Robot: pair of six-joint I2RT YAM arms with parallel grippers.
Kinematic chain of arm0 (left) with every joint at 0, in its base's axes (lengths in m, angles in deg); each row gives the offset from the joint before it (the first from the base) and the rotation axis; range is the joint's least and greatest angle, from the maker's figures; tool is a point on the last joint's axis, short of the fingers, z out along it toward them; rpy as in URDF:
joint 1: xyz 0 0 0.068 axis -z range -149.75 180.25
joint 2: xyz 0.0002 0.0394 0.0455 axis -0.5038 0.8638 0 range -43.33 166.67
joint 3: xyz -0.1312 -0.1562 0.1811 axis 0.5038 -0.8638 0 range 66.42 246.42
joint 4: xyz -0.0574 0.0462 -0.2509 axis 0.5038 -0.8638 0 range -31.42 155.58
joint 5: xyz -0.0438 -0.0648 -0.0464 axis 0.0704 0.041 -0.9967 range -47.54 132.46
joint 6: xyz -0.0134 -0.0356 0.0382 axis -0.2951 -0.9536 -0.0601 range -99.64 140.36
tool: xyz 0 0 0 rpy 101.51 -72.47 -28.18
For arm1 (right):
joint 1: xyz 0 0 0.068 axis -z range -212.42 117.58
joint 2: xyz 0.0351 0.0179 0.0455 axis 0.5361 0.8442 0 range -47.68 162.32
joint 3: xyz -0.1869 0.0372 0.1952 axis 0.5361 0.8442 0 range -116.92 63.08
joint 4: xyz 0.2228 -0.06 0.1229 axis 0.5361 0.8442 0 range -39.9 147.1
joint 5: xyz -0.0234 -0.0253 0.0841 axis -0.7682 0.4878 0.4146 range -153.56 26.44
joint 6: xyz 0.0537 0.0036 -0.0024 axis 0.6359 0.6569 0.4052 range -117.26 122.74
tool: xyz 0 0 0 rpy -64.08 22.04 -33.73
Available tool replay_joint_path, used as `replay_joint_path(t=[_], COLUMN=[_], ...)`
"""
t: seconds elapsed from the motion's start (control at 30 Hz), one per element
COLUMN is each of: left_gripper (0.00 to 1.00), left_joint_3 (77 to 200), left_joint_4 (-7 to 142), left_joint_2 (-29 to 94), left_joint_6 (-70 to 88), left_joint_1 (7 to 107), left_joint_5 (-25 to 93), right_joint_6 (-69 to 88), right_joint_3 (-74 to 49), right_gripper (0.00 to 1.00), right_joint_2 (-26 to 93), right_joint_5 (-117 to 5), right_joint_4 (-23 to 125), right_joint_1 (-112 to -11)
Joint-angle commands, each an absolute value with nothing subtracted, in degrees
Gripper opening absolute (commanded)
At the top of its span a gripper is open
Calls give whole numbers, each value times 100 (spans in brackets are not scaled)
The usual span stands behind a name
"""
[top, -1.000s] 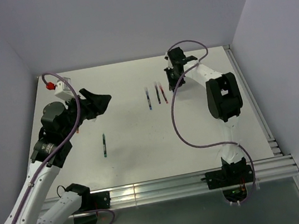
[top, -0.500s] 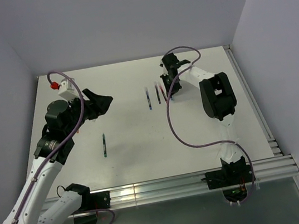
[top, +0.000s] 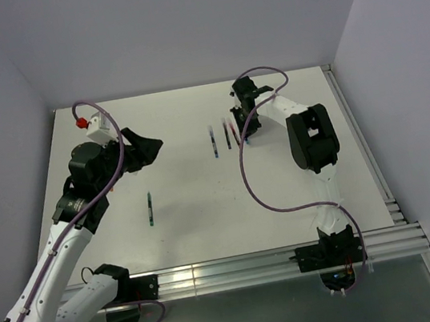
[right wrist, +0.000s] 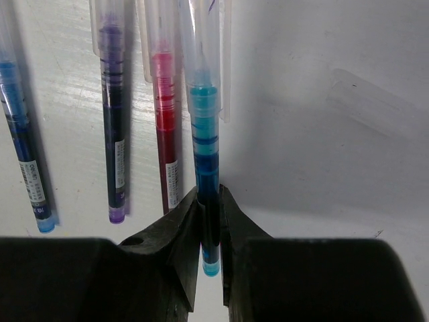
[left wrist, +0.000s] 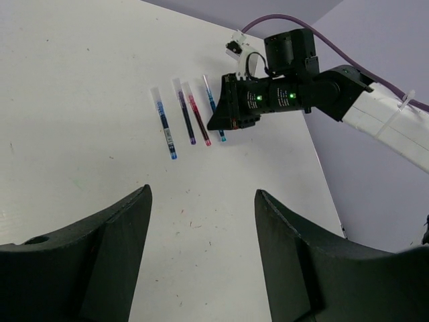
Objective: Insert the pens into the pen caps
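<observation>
On the table (top: 301,197), a row of four pens (left wrist: 186,121) lies side by side past the middle, each running near to far. The rightmost pen (right wrist: 204,168) is pinched at its near end between the jaws of the right gripper (right wrist: 209,204). A loose cap (right wrist: 372,100) lies apart to its right. A lone pen (top: 150,209) lies nearer the bases, well left of the row. The left gripper (left wrist: 202,201) hangs left of the row, beyond the lone pen.

We lose the tops of the pen caps (right wrist: 161,27) past the right wrist view's upper edge, the right gripper (right wrist: 208,204) covers part of the light blue pen (right wrist: 204,147), and from above the caps are too small to see.
</observation>
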State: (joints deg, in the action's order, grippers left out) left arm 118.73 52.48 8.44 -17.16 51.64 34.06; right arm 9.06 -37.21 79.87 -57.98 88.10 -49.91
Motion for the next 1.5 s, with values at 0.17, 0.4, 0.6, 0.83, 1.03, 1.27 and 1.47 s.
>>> replay_joint_path(t=[0.17, 0.4, 0.6, 0.83, 1.03, 1.27, 1.47], left_gripper=[68, 68, 67, 68, 67, 68, 68], left_joint_3=[11845, 11827, 11801, 11801, 11766, 11713, 11660], left_joint_4=[5565, 5583, 5592, 5583, 5574, 5662, 5846], left_joint_2=[870, 888, 923, 932, 914, 853, 792], left_joint_6=[-1621, -1638, -1638, -1621, -1594, -1568, -1445], left_joint_1=[5099, 5073, 5047, 5029, 4959, 4774, 4572], left_joint_5=[3270, 3226, 3209, 3209, 3183, 2937, 2497], right_joint_6=[898, 898, 898, 906, 933, 1073, 1337], right_joint_3=[-3896, -3914, -3923, -3905, -3826, -3782, -3536], right_gripper=[25, 27, 27, 31, 39, 48, 57], right_joint_2=[7985, 7994, 7950, 7836, 7695, 7019, 6009], right_joint_5=[-5926, -5952, -5987, -5996, -5969, -6163, -6110], right_joint_4=[8878, 8895, 8913, 8922, 8922, 8904, 8623], right_joint_1=[-5008, -5017, -5017, -5017, -5017, -5008, -5000])
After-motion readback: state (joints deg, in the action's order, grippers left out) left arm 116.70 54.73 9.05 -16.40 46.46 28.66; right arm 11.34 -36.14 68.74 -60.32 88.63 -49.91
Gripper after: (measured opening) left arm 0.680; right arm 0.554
